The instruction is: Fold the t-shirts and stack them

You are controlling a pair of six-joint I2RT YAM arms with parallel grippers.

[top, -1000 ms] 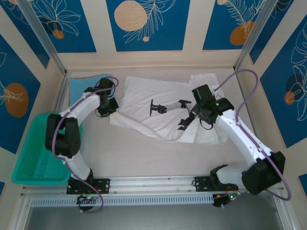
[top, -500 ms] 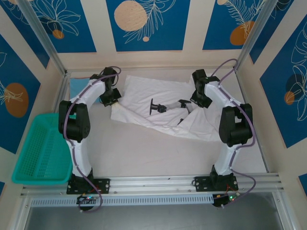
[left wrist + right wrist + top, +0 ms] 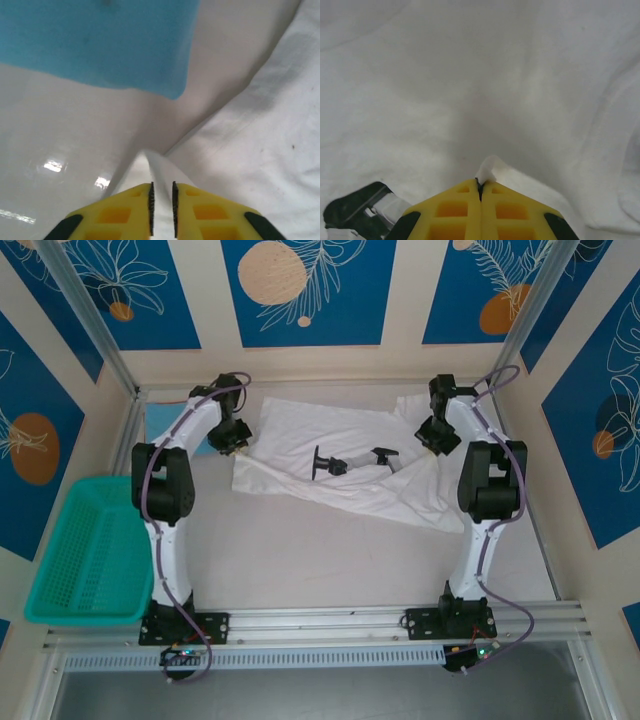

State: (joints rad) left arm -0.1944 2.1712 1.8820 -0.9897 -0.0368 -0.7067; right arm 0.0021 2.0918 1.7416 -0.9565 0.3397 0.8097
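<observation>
The white t-shirt (image 3: 330, 475) lies spread across the back of the table, its black chest mark (image 3: 345, 462) facing up. My left gripper (image 3: 235, 440) is at the shirt's left edge. In the left wrist view its jaws (image 3: 162, 186) stand a sliver apart, and a raised fold of white cloth (image 3: 150, 162) fills the gap. My right gripper (image 3: 437, 435) is over the right side, shut on a small tuft of the white shirt (image 3: 489, 167). The light-blue t-shirt (image 3: 165, 425) lies flat at the back left, also seen above the left gripper (image 3: 100, 40).
A teal mesh basket (image 3: 85, 560) sits at the left edge of the table. The back wall and the frame posts stand close behind both grippers. The bare tabletop (image 3: 330, 560) stretches between the shirt and the arm bases.
Both grippers have moved back, pulling the white cloth toward the back wall. The shirt still lies creased and folded.
</observation>
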